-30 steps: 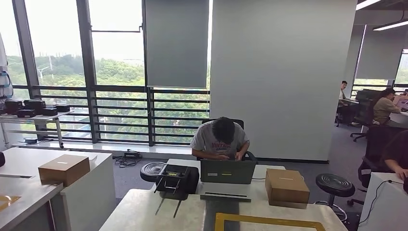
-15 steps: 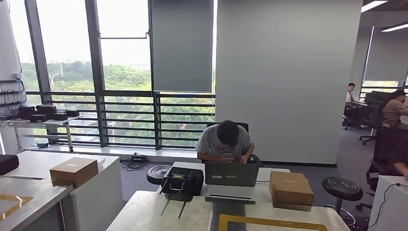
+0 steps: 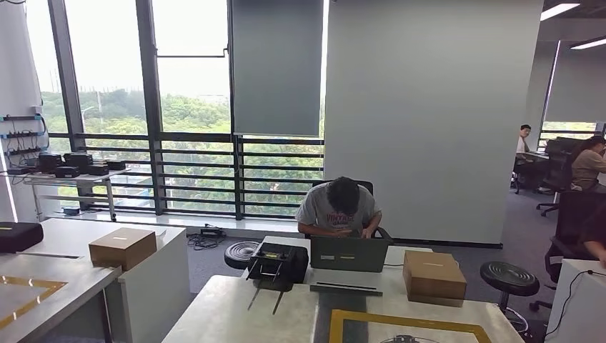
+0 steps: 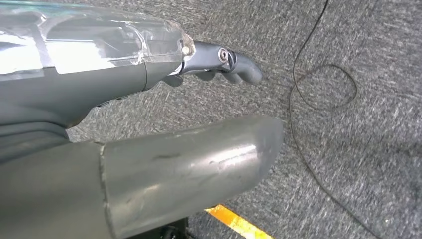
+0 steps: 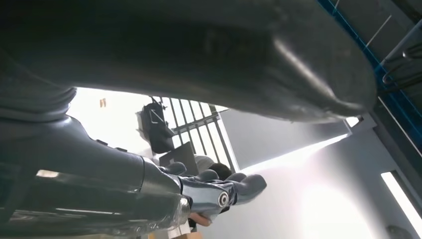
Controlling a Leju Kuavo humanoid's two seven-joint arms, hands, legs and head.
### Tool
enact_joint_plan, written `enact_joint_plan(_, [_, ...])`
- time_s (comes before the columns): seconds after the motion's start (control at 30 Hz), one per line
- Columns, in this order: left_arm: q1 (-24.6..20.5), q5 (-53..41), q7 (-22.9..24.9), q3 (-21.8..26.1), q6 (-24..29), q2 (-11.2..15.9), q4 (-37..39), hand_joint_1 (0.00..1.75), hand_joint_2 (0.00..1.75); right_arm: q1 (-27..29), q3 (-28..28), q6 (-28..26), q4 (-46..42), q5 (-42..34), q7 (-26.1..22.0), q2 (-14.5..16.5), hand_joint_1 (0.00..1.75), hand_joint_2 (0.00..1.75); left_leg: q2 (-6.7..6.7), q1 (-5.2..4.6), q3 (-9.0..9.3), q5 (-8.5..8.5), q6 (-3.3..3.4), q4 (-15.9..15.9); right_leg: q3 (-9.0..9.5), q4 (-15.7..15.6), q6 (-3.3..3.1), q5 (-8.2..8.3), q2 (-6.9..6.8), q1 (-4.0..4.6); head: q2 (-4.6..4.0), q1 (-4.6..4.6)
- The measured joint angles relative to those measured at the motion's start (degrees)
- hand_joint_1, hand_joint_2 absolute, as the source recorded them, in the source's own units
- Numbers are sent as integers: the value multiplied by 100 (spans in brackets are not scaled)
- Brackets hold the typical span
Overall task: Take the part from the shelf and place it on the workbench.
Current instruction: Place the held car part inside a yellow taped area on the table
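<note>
Part not located: no shelf can be made out ahead, so its bearing from either hand and its long axis cannot be told, nor which arm is nearer

Left hand (image 4: 124, 89) is hung over the carpet (image 4: 348, 149), thumb and fingers apart, nothing held. Right hand (image 5: 164, 189) is likewise spread and empty, and is aimed forward and up towards the person (image 3: 339, 207) at the laptop (image 3: 350, 254)

Straight ahead a table (image 3: 236, 307) is seen with a yellow frame (image 3: 411, 319) taped on it, probably the drop spot. A second table (image 3: 71, 239) lies to the left and carries a box (image 3: 123, 246) and a black case (image 3: 18, 236)

Judgement: the next move is decided by body heading, not by reach. The shelf has to be brought into view before any grasp can be planned

Versus the earlier frames: the whole picture has been shifted, with everything slid right. That is read as camera motion, likely a turn to the left, not as moved things. More of the left table has been brought in, with the black case on it, and more of the yellow frame is exposed at the bottom edge
</note>
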Motion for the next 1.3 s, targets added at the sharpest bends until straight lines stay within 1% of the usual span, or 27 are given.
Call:
enact_joint_plan(0.07, [3,-28,1,15,-19,5,1,0,0,12,13,4,27,24,-6,9,0,0,2,2,-72,67,111,-12,-49,50,68,-38,18,-20,-2,3])
enact_joint_plan(0.1, [3,-58,5,20,-47,6,1,0,0,20,19,-9,33,59,-7,9,0,0,6,1,-112,116,164,-21,-108,188,92,-187,26,-27,-1,5])
enact_joint_plan(0.13, [1,-100,21,20,-90,3,0,0,0,29,24,-38,32,108,-3,9,0,0,8,-1,-158,165,212,-27,-197,446,109,-425,34,-28,-3,7])
enact_joint_plan(0.2, [2,-205,105,17,-183,-18,1,0,0,77,33,-148,19,215,36,6,0,0,1,-33,-260,251,269,-20,-384,1163,118,-935,39,-18,0,13])
enact_joint_plan(0.23, [4,-250,183,15,-215,-34,1,0,0,129,39,-230,2,261,74,6,0,0,-4,-56,-312,290,286,-17,-425,1440,108,-1073,41,-11,-1,13])
enact_joint_plan(0.27, [5,-283,281,11,-232,-51,2,0,0,199,48,-331,-25,303,113,5,0,0,-12,-84,-362,328,294,-14,-383,1538,82,-1094,44,1,0,14])
enact_joint_plan(0.3, [7,-313,394,5,-240,-65,2,0,0,276,62,-461,-63,355,149,1,0,0,-22,-114,-408,363,302,-12,-244,1422,36,-1010,48,21,-1,14])
enact_joint_plan(0.37, [7,-380,613,-17,-254,-89,1,0,0,419,121,-779,-161,485,182,-30,0,0,-40,-164,-475,427,310,-12,255,684,-127,-713,63,104,-1,12])
enact_joint_plan(0.43, [4,-443,749,-41,-270,-108,0,0,0,526,211,-1114,-275,589,190,-92,0,0,-43,-186,-531,491,284,-11,660,-16,-274,-553,66,182,0,10])
enact_joint_plan(0.47, [5,-461,779,-55,-278,-116,-1,0,0,572,255,-1248,-320,604,185,-129,0,0,-38,-176,-556,528,257,-12,732,-174,-305,-533,70,212,1,10])
enact_joint_plan(0.53, [10,-470,767,-92,-287,-116,0,0,0,640,324,-1391,-362,557,145,-194,0,0,-28,-158,-594,592,189,-22,727,-281,-312,-450,69,225,1,10])
enact_joint_plan(0.57, [12,-463,732,-111,-291,-109,1,0,0,653,349,-1406,-362,526,115,-221,0,0,-22,-155,-619,558,156,-4,714,-329,-314,-386,58,212,1,10])
enact_joint_plan(0.6, [12,-454,687,-124,-295,-102,1,0,0,658,369,-1406,-363,506,92,-245,0,0,-18,-156,-663,440,122,86,695,-379,-326,-323,45,190,0,9])
enact_joint_plan(0.63, [11,-445,645,-133,-302,-95,2,0,0,660,385,-1406,-365,509,81,-266,0,0,-15,-148,-739,234,85,288,661,-418,-330,-264,31,163,-1,5])
enact_joint_plan(0.7, [9,-438,593,-143,-330,-89,2,0,0,667,422,-1408,-374,560,103,-301,0,87,-7,-92,-941,-273,0,970,552,-400,-327,-189,19,143,-1,0])
enact_joint_plan(0.73, [9,-438,583,-152,-344,-86,2,0,0,671,445,-1412,-382,590,122,-315,0,131,-4,-61,-1014,-426,-43,1297,482,-374,-308,-154,14,132,-1,-2])
enact_joint_plan(0.77, [9,-438,575,-162,-354,-85,2,0,0,675,467,-1420,-392,617,140,-327,0,175,1,-34,-1020,-450,-82,1483,408,-343,-285,-122,9,116,-1,0])
enact_joint_plan(0.8, [9,-438,570,-170,-360,-84,2,0,0,677,483,-1430,-403,638,156,-339,0,175,7,-10,-949,-363,-117,1499,333,-307,-261,-93,6,96,-1,0])
enact_joint_plan(0.83, [9,-443,566,-177,-374,-81,2,0,0,680,497,-1444,-412,654,171,-347,0,175,14,11,-788,-196,-146,1329,261,-265,-234,-69,4,74,-1,1])
enact_joint_plan(0.9, [5,-461,558,-180,-411,-80,1,0,0,691,525,-1471,-433,667,189,-358,0,175,17,38,-285,48,-189,591,124,-170,-173,-31,4,38,-1,-1])
enact_joint_plan(0.97, [0,-489,557,-185,-438,-81,1,0,0,706,560,-1490,-453,640,192,-363,0,175,4,28,54,69,-169,-14,24,-108,-101,37,5,26,1,0])
enact_joint_plan(1.07, [4,-516,586,-210,-447,-82,2,0,0,750,596,-1507,-461,605,192,-375,0,175,-9,2,52,104,-42,-156,-28,-110,-8,138,24,7,0,3])
enact_joint_plan(1.1, [0,-519,595,-219,-451,-83,2,0,0,763,606,-1511,-462,602,192,-379,0,175,-6,5,30,141,11,-176,-56,-64,19,72,45,-2,-1,4])
enact_joint_plan(1.13, [-7,-522,603,-227,-454,-84,2,0,0,771,617,-1514,-462,602,192,-386,0,175,-2,14,-7,187,74,-197,-114,105,47,-104,67,-8,-1,6])
enact_joint_plan(1.23, [-19,-534,649,-278,-445,-83,3,0,0,786,648,-1578,-460,591,192,-408,0,175,14,-6,-164,312,196,-198,-382,1210,104,-894,91,-14,2,8])
enact_joint_plan(1.27, [-18,-538,675,-300,-434,-80,4,0,0,792,657,-1621,-458,578,190,-410,0,175,18,-20,-216,346,206,-187,-406,1481,106,-1001,91,-14,2,6])
enact_joint_plan(1.3, [-17,-543,699,-313,-422,-75,5,0,0,796,666,-1663,-457,564,187,-415,0,175,21,-33,-266,376,211,-170,-339,1539,96,-974,91,-12,3,6])
